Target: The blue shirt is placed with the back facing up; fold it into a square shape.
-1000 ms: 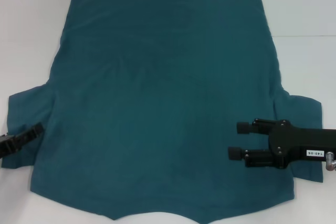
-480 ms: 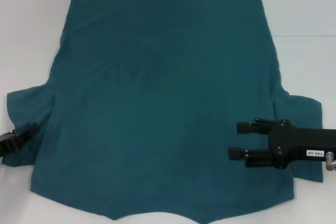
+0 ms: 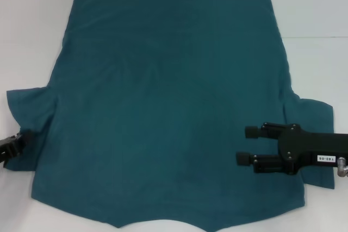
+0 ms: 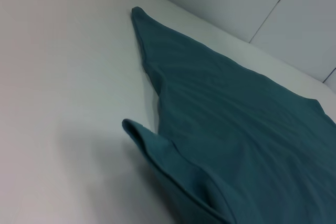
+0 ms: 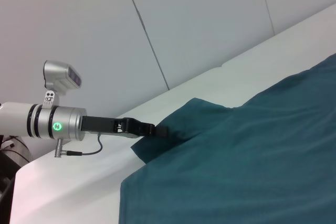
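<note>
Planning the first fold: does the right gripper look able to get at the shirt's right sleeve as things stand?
Probably yes. The right gripper hangs open over the blue shirt, with the right sleeve just beside its arm and nothing lying on it. The left gripper is at the opposite sleeve.

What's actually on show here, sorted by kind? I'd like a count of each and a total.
Shirts: 1, the blue shirt spread flat, plain side up.
Grippers: 2, the left gripper at the shirt's left sleeve, the right gripper over the shirt near its right sleeve.
Tables: 1, the white table under it all.
Total: 4
</note>
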You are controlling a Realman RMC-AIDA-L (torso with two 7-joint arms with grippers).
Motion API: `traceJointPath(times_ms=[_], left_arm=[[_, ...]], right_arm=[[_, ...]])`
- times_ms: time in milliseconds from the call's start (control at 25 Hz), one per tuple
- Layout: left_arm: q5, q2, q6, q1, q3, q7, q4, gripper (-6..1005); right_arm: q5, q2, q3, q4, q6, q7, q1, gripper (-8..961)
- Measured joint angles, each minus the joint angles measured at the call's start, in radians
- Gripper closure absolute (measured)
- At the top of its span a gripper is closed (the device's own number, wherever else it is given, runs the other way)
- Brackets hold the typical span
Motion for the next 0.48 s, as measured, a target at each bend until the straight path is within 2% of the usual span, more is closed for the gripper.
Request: traceJointPath(times_ms=[320,480], left_arm=[[0.0,0.001,-0.002,-0.004,0.0,0.0,0.001,972],[0.0,0.005,-0.004,-0.009,0.0,0.0,0.006,991]], right_arm=[[0.0,0.001,0.0,0.0,0.0,0.0,0.0,58],[0.0,0.001,0.0,0.0,0.0,0.002,0.0,58]])
